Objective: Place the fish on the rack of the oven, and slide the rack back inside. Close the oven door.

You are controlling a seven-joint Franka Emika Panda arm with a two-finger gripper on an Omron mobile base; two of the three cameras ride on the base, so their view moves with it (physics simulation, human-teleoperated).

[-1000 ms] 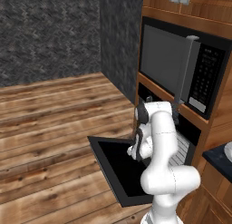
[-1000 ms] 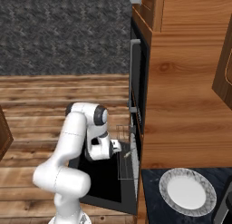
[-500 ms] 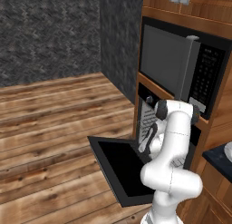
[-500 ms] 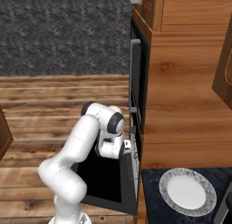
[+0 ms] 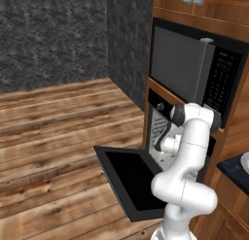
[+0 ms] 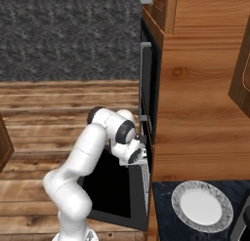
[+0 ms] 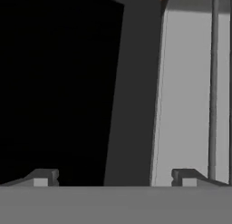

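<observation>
Arm at the open oven [image 5: 158,129]
The oven door [image 5: 131,178] lies flat down; the gripper [image 7: 115,177] is spread wide and holds nothing, just at the oven mouth

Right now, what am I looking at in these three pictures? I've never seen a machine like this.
It is a white robot arm on a driving base in a simulated kitchen. Two pictures come from cameras on the base, behind the arm on either side. The third looks out from the hand. The arm reaches toward the oven, whose door hangs open, flat over the wood floor. Its gripper is open and holds nothing. A microwave sits above the oven, and a plate lies on the dark counter.
</observation>
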